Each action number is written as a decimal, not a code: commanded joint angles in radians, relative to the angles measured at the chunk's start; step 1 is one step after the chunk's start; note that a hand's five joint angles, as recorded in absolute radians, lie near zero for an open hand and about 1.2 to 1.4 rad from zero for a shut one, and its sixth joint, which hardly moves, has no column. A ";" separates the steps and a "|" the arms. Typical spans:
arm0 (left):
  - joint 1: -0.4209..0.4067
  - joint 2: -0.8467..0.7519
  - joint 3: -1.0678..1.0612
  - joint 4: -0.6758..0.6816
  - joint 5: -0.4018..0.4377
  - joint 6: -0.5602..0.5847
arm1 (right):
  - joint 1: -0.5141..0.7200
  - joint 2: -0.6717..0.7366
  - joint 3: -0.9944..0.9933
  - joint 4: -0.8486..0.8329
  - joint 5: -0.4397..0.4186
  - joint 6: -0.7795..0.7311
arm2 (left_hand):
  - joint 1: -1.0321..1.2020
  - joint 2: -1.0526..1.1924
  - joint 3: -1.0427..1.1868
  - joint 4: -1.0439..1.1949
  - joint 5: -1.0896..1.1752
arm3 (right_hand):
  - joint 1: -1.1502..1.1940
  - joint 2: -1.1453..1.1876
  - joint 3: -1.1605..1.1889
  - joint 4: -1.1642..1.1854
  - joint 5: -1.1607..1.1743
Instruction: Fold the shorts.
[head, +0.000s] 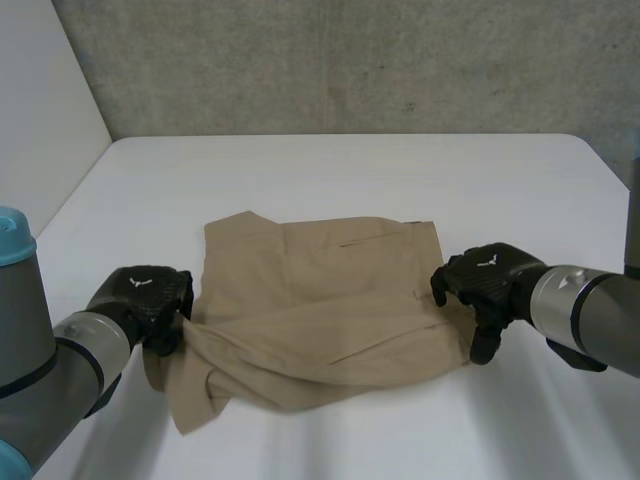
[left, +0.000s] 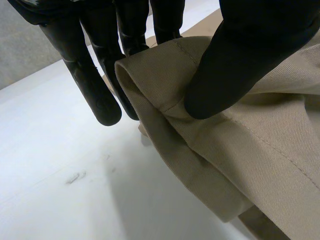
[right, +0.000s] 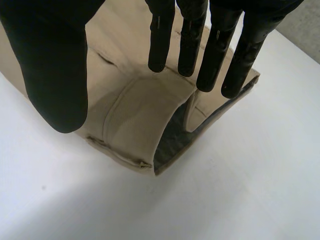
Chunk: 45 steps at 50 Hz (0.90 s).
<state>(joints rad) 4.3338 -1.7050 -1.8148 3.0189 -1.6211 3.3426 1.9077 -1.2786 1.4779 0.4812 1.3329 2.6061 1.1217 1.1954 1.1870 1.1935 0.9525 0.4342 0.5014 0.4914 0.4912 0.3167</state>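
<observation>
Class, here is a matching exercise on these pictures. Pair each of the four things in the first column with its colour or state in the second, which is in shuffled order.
Column one:
1. left hand
2. right hand
3. shorts
4. table

Column two:
A. white, under the cloth
B. open, fingers straight over the waistband end
C. tan, spread between the two hands
D. pinching a hem between thumb and fingers

Pairs: 1-D, 2-B, 3-C, 4-A.

Right hand (right: 55, 60) holds straight fingers (right: 161, 35) over the tan shorts (right: 135, 125); white table (right: 250, 190) lies beneath.
</observation>
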 joint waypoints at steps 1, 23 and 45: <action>0.000 -0.001 -0.003 0.000 0.001 0.000 | 0.002 0.057 0.081 -0.176 0.002 0.000 | 0.275 0.201 0.209 0.203 0.269 | 0.188 0.121 0.131 0.131 0.131; -0.002 -0.209 0.478 0.139 -0.008 0.342 | 0.094 0.154 -0.376 -0.462 0.127 -0.080 | 0.275 0.201 0.209 0.203 0.269 | 0.962 0.895 0.905 0.905 0.905; -0.057 -0.119 0.333 0.810 -0.052 0.213 | 0.108 0.105 -0.251 -0.851 0.206 -0.067 | 0.275 0.201 0.209 0.203 0.269 | 0.962 0.895 0.905 0.905 0.905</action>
<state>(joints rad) 4.2630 -1.7696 -1.3370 3.8558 -1.6814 3.6106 2.0184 -1.2502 1.1698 -0.6308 1.5423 2.5388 1.1218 1.1958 1.1912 1.1977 0.9710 0.9682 1.1779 1.1858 1.1912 0.9948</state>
